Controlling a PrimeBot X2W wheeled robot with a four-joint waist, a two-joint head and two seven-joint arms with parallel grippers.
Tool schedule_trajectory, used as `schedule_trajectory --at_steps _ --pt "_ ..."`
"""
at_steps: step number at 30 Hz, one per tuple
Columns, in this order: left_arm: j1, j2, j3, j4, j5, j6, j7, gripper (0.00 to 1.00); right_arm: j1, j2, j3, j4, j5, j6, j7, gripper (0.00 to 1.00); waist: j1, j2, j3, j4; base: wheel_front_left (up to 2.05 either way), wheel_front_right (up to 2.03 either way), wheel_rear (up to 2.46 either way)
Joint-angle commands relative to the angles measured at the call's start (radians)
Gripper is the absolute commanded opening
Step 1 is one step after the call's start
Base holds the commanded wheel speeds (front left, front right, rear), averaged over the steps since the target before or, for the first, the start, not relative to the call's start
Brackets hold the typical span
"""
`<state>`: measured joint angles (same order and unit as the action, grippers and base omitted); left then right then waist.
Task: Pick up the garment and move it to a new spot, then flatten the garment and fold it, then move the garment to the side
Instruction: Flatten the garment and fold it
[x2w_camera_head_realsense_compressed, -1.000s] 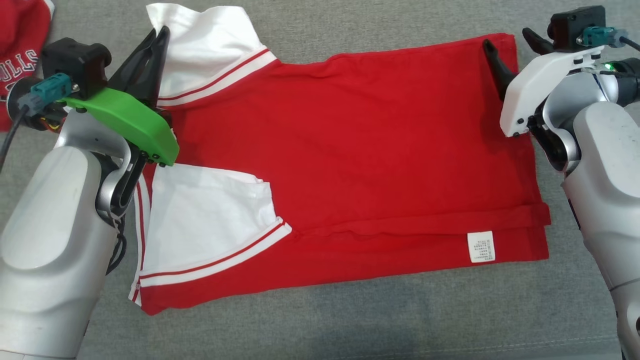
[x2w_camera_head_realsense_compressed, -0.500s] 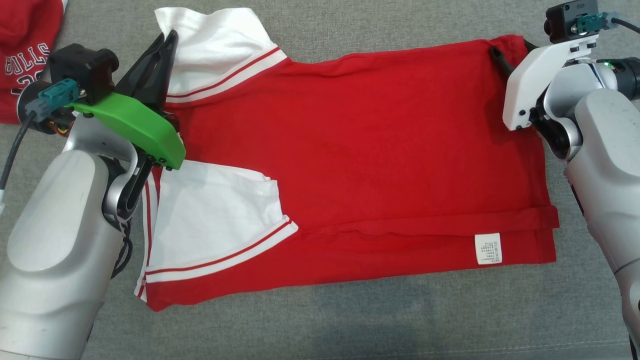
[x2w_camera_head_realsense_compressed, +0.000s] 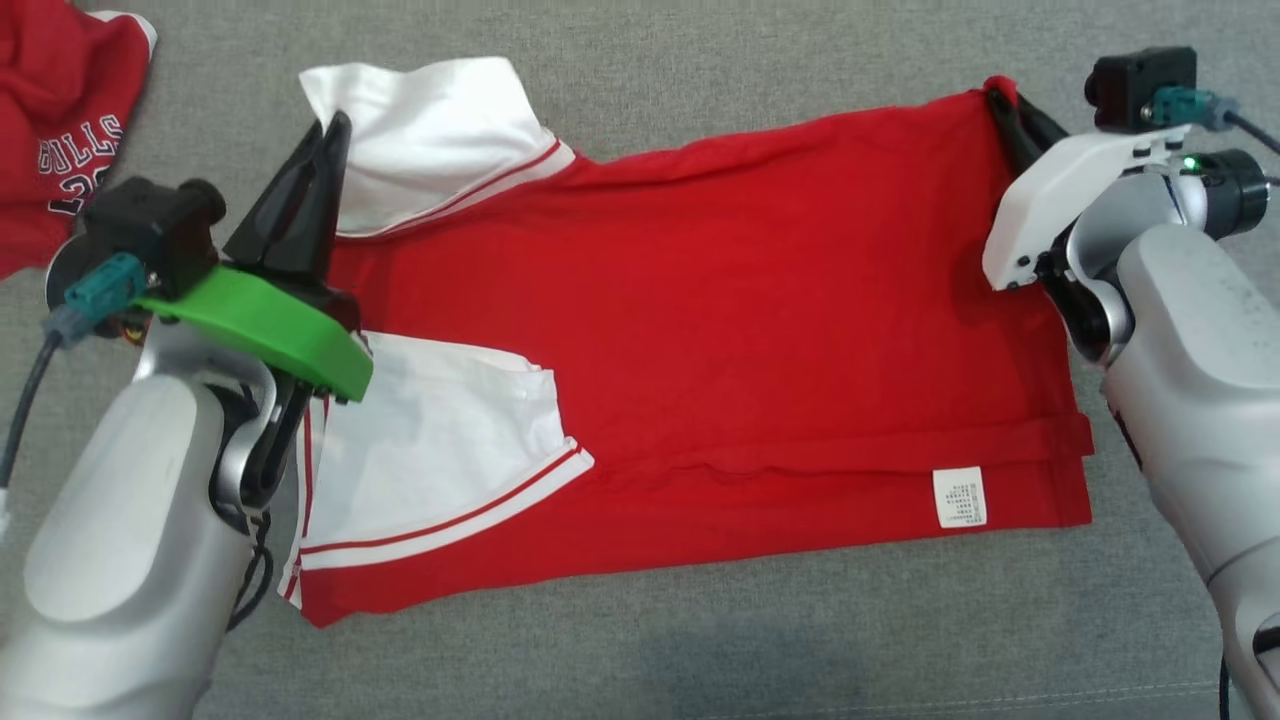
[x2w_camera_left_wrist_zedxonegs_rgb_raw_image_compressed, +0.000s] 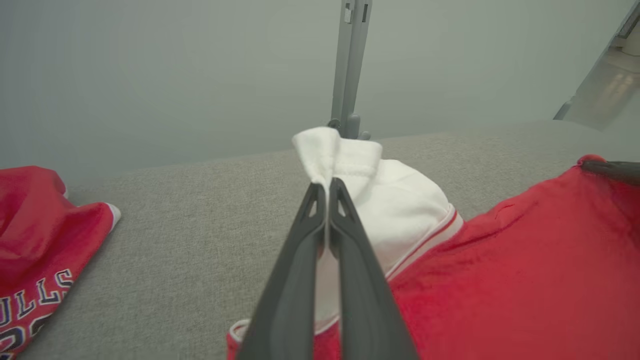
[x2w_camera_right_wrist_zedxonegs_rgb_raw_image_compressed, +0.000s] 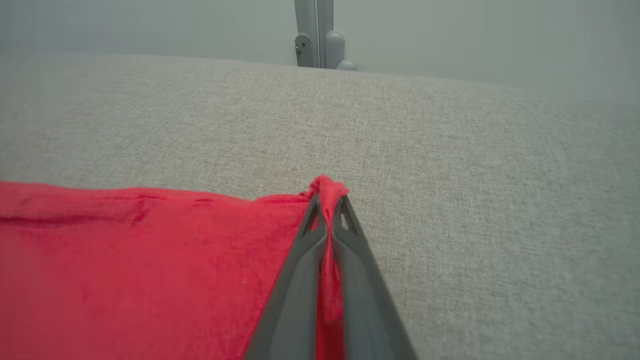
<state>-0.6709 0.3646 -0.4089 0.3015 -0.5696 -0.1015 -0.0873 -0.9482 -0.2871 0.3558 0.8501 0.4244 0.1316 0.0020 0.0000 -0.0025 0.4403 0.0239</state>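
The garment (x2w_camera_head_realsense_compressed: 700, 300) is a red shirt with white, red-striped sleeves, lying partly folded across the grey cushion. My left gripper (x2w_camera_head_realsense_compressed: 335, 125) is shut on the far white sleeve (x2w_camera_head_realsense_compressed: 430, 130); in the left wrist view the sleeve (x2w_camera_left_wrist_zedxonegs_rgb_raw_image_compressed: 380, 200) bunches around its closed tips (x2w_camera_left_wrist_zedxonegs_rgb_raw_image_compressed: 327, 185). At the garment's far right corner my right gripper (x2w_camera_head_realsense_compressed: 1000, 95) is shut on the red hem, which pokes up between the closed fingers (x2w_camera_right_wrist_zedxonegs_rgb_raw_image_compressed: 300, 260) in the right wrist view (x2w_camera_right_wrist_zedxonegs_rgb_raw_image_compressed: 327, 192). A white care label (x2w_camera_head_realsense_compressed: 960, 497) shows near the front right edge.
A second red garment (x2w_camera_head_realsense_compressed: 70, 140) with lettering lies at the far left, also in the left wrist view (x2w_camera_left_wrist_zedxonegs_rgb_raw_image_compressed: 40, 260). Grey cushion (x2w_camera_head_realsense_compressed: 700, 640) surrounds the shirt. A grey upright post (x2w_camera_right_wrist_zedxonegs_rgb_raw_image_compressed: 317, 35) stands behind the cushion's far edge.
My right gripper closed from open onto the garment's far right corner. The head view shifted slightly; the left gripper kept its hold on the white sleeve.
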Motion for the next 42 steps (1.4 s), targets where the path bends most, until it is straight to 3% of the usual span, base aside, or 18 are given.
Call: schedule_trajectory --at_steps 1,6,13,18,26,27,29,30,32,33,34,42 --pt "0.027 0.012 0.003 -0.013 -0.002 0.008 -0.008 0.00 0.025 0.000 0.007 -0.010 0.013 -0.002 -0.017 0.00 0.0000 0.0025 -0.033 -0.007 0.00 0.00 0.00" --pt "0.203 0.045 -0.008 -0.164 0.007 0.061 -0.015 0.00 0.180 -0.038 0.037 -0.132 0.096 -0.002 -0.146 0.00 0.0000 0.0025 -0.105 -0.016 0.00 0.00 0.00" --pt "0.383 0.089 -0.018 -0.288 0.014 0.127 0.016 0.00 0.406 -0.066 -0.033 -0.288 0.113 -0.002 -0.221 0.00 0.0000 0.0025 -0.177 -0.022 0.00 0.00 0.00" --pt "0.491 0.069 0.009 -0.310 -0.044 0.164 -0.008 0.00 0.556 -0.034 -0.106 -0.386 0.079 -0.002 -0.213 0.00 0.0000 0.0025 -0.216 -0.026 0.00 0.00 0.00" --pt "0.573 -0.004 0.041 -0.199 -0.140 0.153 -0.086 0.00 0.712 0.049 -0.187 -0.488 0.030 -0.002 -0.161 0.00 0.0000 0.0025 -0.258 -0.044 0.00 0.00 0.00" --pt "0.574 -0.012 0.042 -0.180 -0.146 0.152 -0.094 0.00 0.723 0.057 -0.193 -0.493 0.022 -0.002 -0.155 0.02 0.0000 0.0025 -0.261 -0.046 0.00 0.00 0.00" --pt "0.579 -0.024 0.044 -0.143 -0.158 0.146 -0.108 0.01 0.744 0.077 -0.203 -0.501 0.012 -0.002 -0.150 0.28 0.0000 0.0025 -0.268 -0.051 0.00 0.00 0.00" --pt "0.583 -0.029 0.045 -0.126 -0.160 0.144 -0.113 0.25 0.754 0.084 -0.209 -0.503 0.006 -0.002 -0.149 0.42 0.0000 0.0025 -0.271 -0.053 0.00 0.00 0.00" --pt "0.594 -0.037 0.047 -0.101 -0.161 0.141 -0.124 0.61 0.776 0.096 -0.221 -0.509 -0.005 -0.002 -0.148 1.00 0.0000 0.0025 -0.278 -0.058 0.00 0.00 0.00" --pt "0.601 -0.041 0.050 -0.091 -0.166 0.140 -0.128 0.89 0.786 0.104 -0.229 -0.511 -0.010 -0.002 -0.152 1.00 0.0000 0.0025 -0.281 -0.060 0.00 0.00 0.00" --pt "0.609 -0.044 0.055 -0.083 -0.170 0.140 -0.134 1.00 0.797 0.110 -0.236 -0.514 -0.017 -0.002 -0.155 1.00 0.0000 0.0025 -0.285 -0.062 0.00 0.00 0.00" --pt "0.675 -0.052 0.093 -0.056 -0.196 0.156 -0.159 1.00 0.876 0.150 -0.297 -0.549 -0.045 -0.002 -0.163 1.00 0.0000 0.0025 -0.309 -0.073 0.00 0.00 0.00"
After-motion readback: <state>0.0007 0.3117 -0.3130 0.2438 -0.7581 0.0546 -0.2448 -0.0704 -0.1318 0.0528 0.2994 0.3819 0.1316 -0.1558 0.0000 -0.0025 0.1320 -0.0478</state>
